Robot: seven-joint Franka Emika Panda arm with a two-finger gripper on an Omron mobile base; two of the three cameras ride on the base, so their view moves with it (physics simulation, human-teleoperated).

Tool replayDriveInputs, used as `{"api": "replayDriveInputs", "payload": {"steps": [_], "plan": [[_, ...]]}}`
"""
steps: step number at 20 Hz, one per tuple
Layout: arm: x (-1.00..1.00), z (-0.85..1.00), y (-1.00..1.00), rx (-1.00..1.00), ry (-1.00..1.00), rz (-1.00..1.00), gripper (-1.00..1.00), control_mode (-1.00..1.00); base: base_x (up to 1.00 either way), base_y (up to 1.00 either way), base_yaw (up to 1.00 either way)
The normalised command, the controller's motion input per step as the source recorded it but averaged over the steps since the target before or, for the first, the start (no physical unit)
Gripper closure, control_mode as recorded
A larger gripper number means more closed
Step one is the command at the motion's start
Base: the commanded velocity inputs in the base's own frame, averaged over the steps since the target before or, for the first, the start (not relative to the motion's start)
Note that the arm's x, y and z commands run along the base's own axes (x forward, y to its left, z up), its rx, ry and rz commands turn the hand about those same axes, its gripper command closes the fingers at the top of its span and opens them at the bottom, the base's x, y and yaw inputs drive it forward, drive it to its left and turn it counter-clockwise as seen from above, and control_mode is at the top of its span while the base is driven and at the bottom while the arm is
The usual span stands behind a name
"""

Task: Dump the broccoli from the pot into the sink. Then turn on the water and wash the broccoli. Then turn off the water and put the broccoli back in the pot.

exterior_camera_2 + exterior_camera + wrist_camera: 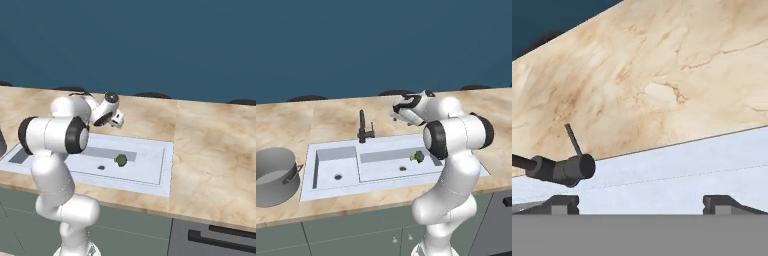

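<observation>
The broccoli lies in the wide basin of the pale sink, near that basin's right end. On the counter left of the sink stands the grey pot, upright. My gripper hovers over the sink's back rim, right of the dark faucet and above and behind the broccoli. Its fingertips stand wide apart, open, with nothing between them. The hand view looks along the rim toward the faucet's spout and thin lever.
The marble counter runs around the sink, with a broad stretch to its right. Dark stool tops show behind its far edge. Grey cabinet fronts sit below, and a dark appliance front at the right.
</observation>
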Motion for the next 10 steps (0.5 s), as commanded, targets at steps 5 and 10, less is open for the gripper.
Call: {"api": "replayDriveInputs", "payload": {"steps": [5,10], "plan": [[-0.68,0.26,-0.72,-0.10,0.03,-0.09,-1.00,-1.00,0.00,0.00,0.00],[-0.42,0.08,-0.61,-0.04,0.15,-0.04,-1.00,-1.00,0.00,0.00,0.00]]}}
